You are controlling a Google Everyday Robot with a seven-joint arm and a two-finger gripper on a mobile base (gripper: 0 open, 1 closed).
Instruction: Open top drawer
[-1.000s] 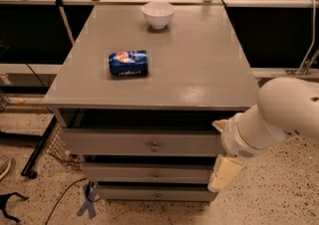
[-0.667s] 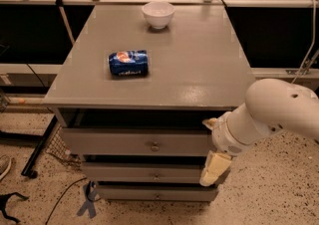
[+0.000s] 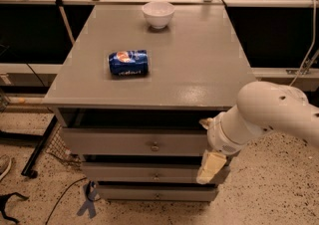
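Grey wooden top drawer (image 3: 124, 142) likely slides stiffly; take its 1 knob (image 3: 155, 146). The gripper (image 3: 210, 167) hangs to the right; it is open.

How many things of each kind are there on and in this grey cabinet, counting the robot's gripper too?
Drawers: 3 (top drawer, middle drawer, bottom drawer)
Cans: 1 (blue can, lying on its side)
Bowls: 1 (white bowl)
Grippers: 1 (gripper, at the drawers' right end)
Total: 6
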